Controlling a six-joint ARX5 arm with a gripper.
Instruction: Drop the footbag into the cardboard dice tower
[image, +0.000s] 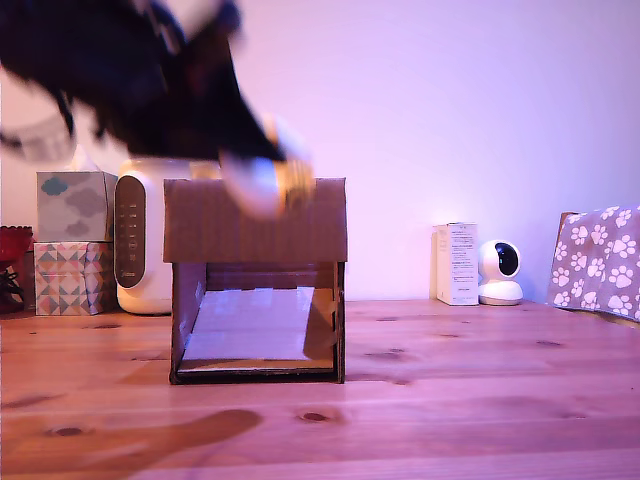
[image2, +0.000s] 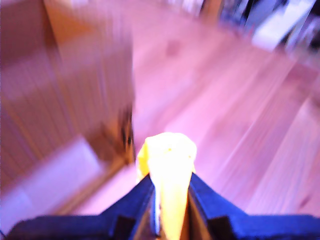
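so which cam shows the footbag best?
Wrist view: the footbag fills the centre, bright yellow, pinched between the claw fingers, though overexposed and blurred. In the exterior view it is a pale, motion-smeared blob at the tower's top edge, under the blurred arm.

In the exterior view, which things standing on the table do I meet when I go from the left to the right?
Stacked tissue boxes → white appliance → cardboard dice tower → white carton → small white camera → paw-print fabric.
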